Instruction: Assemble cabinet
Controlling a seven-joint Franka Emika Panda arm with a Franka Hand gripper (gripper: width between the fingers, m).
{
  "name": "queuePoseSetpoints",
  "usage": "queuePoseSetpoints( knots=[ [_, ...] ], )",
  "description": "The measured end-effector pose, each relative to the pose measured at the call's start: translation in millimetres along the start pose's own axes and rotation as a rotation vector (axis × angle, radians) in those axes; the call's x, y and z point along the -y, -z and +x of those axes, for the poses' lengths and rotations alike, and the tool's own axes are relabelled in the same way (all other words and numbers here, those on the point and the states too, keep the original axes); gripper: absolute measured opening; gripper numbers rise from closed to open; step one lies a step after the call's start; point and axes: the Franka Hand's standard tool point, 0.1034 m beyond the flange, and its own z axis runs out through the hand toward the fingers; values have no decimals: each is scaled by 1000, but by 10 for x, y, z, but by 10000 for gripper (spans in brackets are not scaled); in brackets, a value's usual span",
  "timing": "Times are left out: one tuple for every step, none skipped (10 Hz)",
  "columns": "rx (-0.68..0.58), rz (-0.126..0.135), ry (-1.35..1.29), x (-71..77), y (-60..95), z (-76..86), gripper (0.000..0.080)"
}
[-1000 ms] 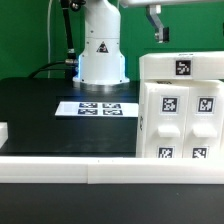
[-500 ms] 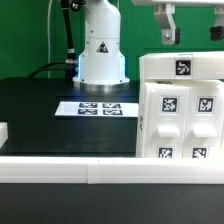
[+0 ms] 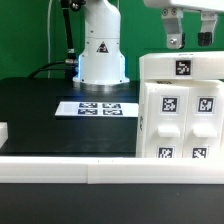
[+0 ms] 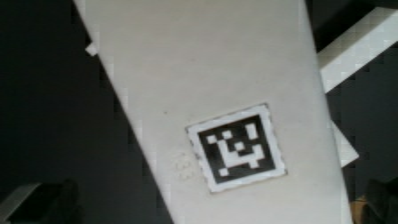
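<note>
**Approach phase, exterior and wrist views.** Over the last second the gripper (image 3: 189,40) has turned almost in place at constant height. It now hangs above the cabinet (image 3: 180,115), which stands on the table (image 3: 40,110) at the exterior view's right, well apart from the marker board (image 3: 98,108). The jaws are spread, with nothing between them. The wrist view is filled by a white panel bearing one square tag (image 4: 237,147), probably the cabinet's top face. Nothing on the table has shifted. The turn reads as positioning over the cabinet, and a descent onto it likely follows.
</note>
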Motion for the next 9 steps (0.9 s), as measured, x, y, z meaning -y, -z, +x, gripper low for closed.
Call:
queuePoseSetpoints(
  knots=[
    [2,2,16,-1,-3,-8,797],
    [2,1,11,-2,-11,-9,797],
    [3,0,11,-3,-39,-14,797],
    [4,-2,10,1,-80,-31,797],
    [4,-6,8,5,-130,-45,797],
    [7,-4,-1,21,-166,-48,797],
    [8,-2,-7,32,-180,-45,797],
    [9,-1,-16,33,-184,-46,797],
    [10,-1,-33,35,-185,-48,675]
  ],
)
